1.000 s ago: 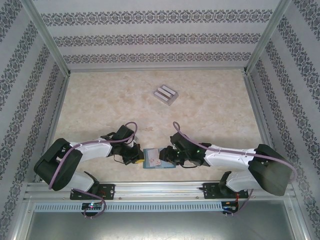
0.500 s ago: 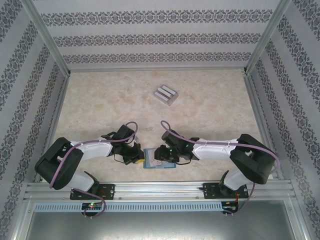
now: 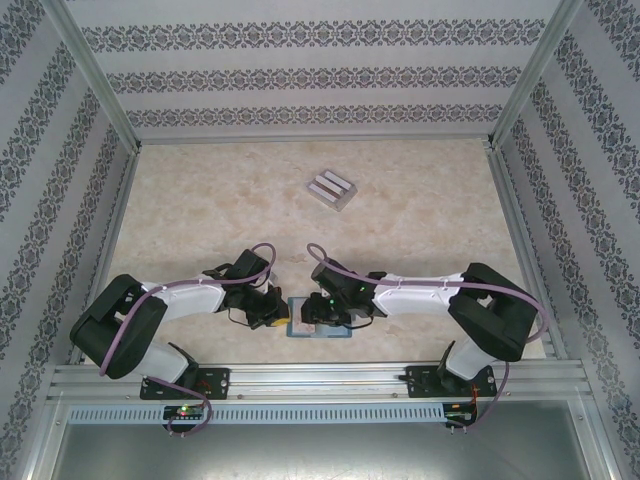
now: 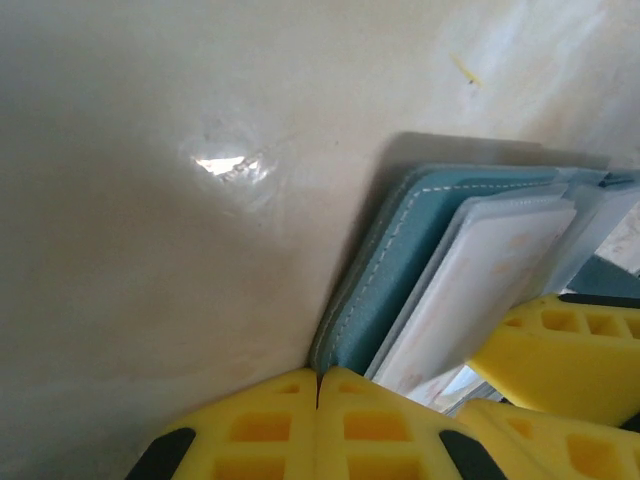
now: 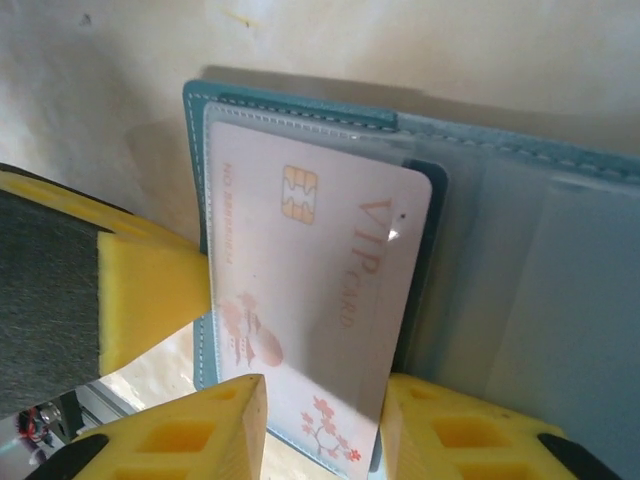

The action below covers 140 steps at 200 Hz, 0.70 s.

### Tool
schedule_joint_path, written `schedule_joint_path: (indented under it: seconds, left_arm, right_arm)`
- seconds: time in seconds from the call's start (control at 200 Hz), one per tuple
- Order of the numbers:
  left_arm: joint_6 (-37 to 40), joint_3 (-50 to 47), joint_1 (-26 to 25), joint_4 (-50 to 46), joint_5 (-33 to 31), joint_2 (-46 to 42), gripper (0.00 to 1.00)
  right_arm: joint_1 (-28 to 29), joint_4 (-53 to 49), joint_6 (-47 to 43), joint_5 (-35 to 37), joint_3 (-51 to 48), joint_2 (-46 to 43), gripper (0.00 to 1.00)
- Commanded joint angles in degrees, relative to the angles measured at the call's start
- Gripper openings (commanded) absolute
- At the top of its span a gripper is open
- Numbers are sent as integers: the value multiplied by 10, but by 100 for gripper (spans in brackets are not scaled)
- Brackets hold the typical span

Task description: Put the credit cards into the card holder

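The teal card holder (image 3: 298, 326) lies open near the table's front edge, between my two grippers. In the right wrist view its blue-grey pockets (image 5: 520, 250) face up. A white credit card (image 5: 310, 270) printed "VIP CARD" lies over the left-hand pocket. My right gripper (image 5: 320, 400) is part open over this card, one yellow finger on each long edge. My left gripper (image 4: 318, 375) is shut, its tips against the near corner of the holder (image 4: 400, 260). Further credit cards (image 3: 331, 189) lie side by side far back on the table.
My left gripper (image 3: 278, 316) and right gripper (image 3: 318, 316) stand almost tip to tip over the holder. The left gripper's yellow finger (image 5: 150, 290) sits right beside the card. An aluminium rail (image 3: 320, 378) runs along the front edge.
The right arm has swung left, carrying its gripper farther over the card holder. The left arm and the far cards have not moved.
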Motion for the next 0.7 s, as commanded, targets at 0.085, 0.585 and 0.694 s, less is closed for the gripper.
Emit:
schedule_joint_path:
  seconds: [0.085,0.585,0.694]
  left_arm:
    - [-6,-7,-14,9,-47,14,3]
    - [9,0,-14,-2,-46,24,3]
    - [7,0,-14,1,-45,28,3]
  right_arm:
    - [11,-57,-28,16,24,-33,47]
    - [-7,-140,-6,116,-46,-145,62]
    - [-9,-132,1,112,-60,-137,62]
